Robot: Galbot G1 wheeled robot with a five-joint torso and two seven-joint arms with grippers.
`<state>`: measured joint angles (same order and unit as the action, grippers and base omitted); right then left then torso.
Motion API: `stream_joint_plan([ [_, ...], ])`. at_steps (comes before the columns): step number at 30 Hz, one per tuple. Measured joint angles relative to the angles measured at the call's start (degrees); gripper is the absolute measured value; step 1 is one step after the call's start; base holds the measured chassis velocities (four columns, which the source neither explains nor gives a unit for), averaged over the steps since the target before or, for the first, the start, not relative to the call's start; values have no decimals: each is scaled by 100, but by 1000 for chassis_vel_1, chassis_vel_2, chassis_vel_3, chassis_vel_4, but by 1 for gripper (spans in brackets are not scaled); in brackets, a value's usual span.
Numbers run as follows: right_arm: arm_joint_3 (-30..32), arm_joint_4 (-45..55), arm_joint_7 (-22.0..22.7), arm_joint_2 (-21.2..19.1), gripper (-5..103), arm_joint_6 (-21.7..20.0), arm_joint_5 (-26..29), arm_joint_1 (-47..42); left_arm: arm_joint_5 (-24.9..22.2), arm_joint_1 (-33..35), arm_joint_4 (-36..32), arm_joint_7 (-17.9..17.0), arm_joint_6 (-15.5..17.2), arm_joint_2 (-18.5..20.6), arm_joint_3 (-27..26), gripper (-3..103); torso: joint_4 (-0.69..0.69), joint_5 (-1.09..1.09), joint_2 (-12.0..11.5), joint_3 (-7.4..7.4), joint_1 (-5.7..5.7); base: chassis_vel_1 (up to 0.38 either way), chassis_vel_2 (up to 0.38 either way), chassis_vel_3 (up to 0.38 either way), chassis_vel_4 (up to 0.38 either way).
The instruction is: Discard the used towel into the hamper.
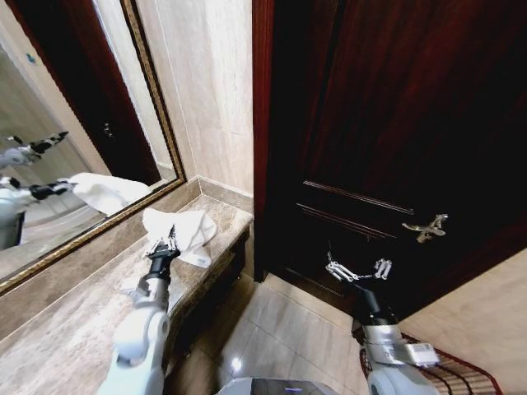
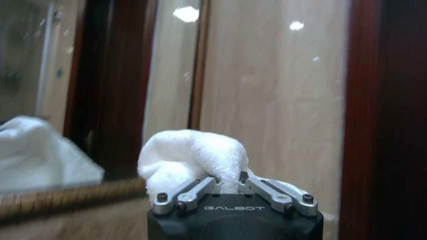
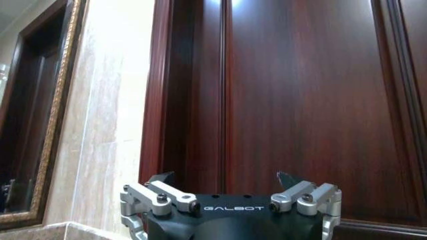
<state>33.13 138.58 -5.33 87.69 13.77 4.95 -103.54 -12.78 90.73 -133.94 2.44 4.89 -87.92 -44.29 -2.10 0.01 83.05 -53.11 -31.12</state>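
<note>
A white crumpled towel point(image 1: 183, 227) is held up above the marble counter point(image 1: 74, 321) near its far end, beside the wall. My left gripper point(image 1: 167, 243) is at the towel's near edge. In the left wrist view the left gripper point(image 2: 228, 181) is shut, with a bunch of the towel point(image 2: 190, 155) pinched between its fingertips. My right gripper point(image 1: 359, 269) hangs open in front of the dark door, holding nothing. In the right wrist view the right gripper point(image 3: 225, 179) has its jaws wide apart. Part of the hamper point(image 1: 461, 374), a dark red-brown ribbed basket, stands on the floor at the lower right behind my right arm.
A gold-framed mirror point(image 1: 90, 148) above the counter reflects the towel and my arm. The dark wooden door point(image 1: 387, 123) with a metal handle point(image 1: 426, 228) stands ahead. The counter's edge drops to a tiled floor point(image 1: 272, 329) between the arms.
</note>
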Motion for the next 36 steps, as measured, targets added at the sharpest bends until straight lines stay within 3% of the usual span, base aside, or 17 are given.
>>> stream_joint_plan([
  [9, 84, 113, 191, 11, 100, 87, 186, 23, 332, 706, -982, 145, 65, -163, 74, 7, 1, 0, 0, 0, 1, 0, 0, 0, 0],
  [17, 101, 113, 199, 14, 100, 239, 256, -23, 573, 785, -991, 148, 71, -215, 221, 7, 1, 0, 0, 0, 0, 0, 0, 0, 0],
  [36, 39, 175, 139, 118, 100, 281, 90, -72, 574, 852, -944, 343, 51, -142, 267, 7, 1, -1, 0, 0, 0, -44, -46, -49, -47],
])
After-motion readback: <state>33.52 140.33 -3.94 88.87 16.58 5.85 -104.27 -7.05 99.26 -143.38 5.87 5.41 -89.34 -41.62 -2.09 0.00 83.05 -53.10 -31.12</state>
